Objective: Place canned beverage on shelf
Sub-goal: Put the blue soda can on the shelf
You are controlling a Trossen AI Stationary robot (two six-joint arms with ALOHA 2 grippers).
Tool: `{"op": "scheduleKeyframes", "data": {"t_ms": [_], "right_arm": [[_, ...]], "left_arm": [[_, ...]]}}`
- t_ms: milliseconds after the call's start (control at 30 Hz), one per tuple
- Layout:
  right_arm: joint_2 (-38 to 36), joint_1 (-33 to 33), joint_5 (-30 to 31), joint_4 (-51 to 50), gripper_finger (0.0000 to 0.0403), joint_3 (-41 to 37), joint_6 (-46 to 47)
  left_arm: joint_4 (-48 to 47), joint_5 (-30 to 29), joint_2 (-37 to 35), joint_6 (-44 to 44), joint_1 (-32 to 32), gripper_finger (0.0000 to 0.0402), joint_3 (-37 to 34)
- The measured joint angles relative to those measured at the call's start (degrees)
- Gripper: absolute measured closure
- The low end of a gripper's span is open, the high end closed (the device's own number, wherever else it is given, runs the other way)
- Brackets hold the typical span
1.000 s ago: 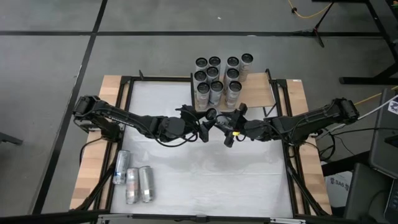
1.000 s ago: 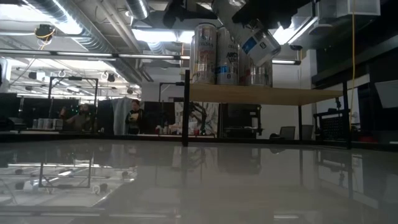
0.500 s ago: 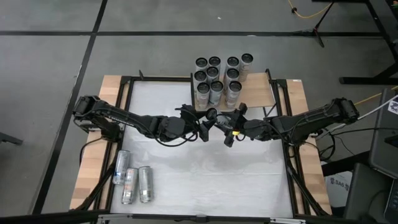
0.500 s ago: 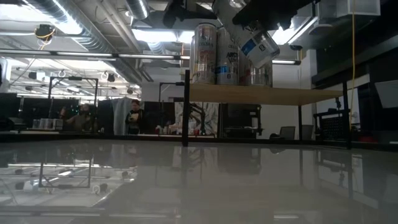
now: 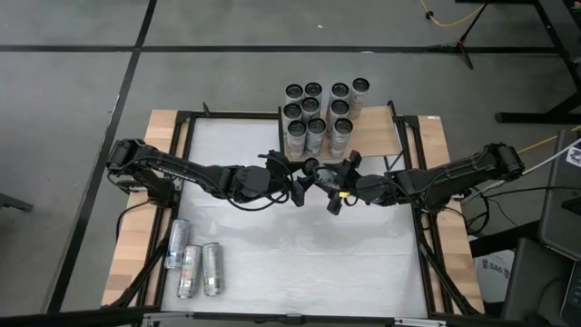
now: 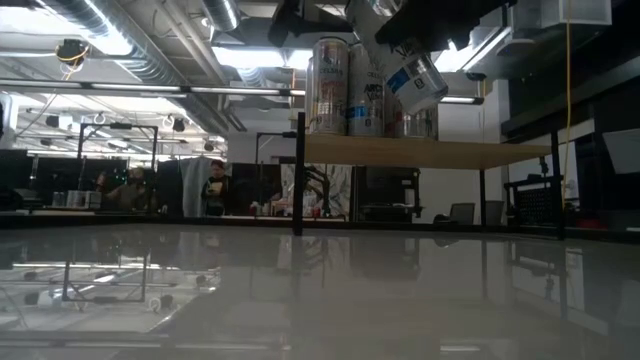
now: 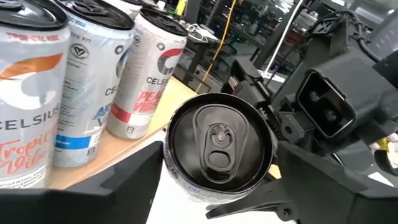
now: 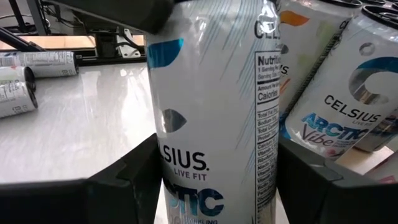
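One camera looks straight down on the table (image 5: 272, 263). One sits low, looking across it. Two ride on the arms, very close to one can (image 7: 217, 149).

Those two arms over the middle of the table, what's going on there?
Both arms meet just in front of the shelf, which already carries a cluster of upright cans. Between them is one can, tilted, at about the height of the standing cans. The right gripper is shut on its side, and the left gripper is at its other side, top end facing its camera. It is not yet on the shelf. Three more cans lie on the table's near left.
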Motion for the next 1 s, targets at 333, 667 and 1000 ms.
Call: {"op": "scheduleKeyframes", "data": {"t_ms": [333, 667, 1000], "right_arm": [[-1.8, 0.0, 0.3, -0.6, 0.0165, 0.0, -0.1], [-10.2, 0.0, 1.6, -8.7, 0.0165, 0.0, 1.8], [-22.3, 0.0, 4.2, -9.6, 0.0165, 0.0, 1.1]], "left_arm": [[0.6, 0.9, 0.0, 0.0, -0.1, 0.0041, 0.1], [0.5, 0.6, 0.0, 0.0, -0.5, 0.0042, 0.1], [0.2, 0.7, 0.0, 0.0, -0.7, 0.0046, 0.1]]}}
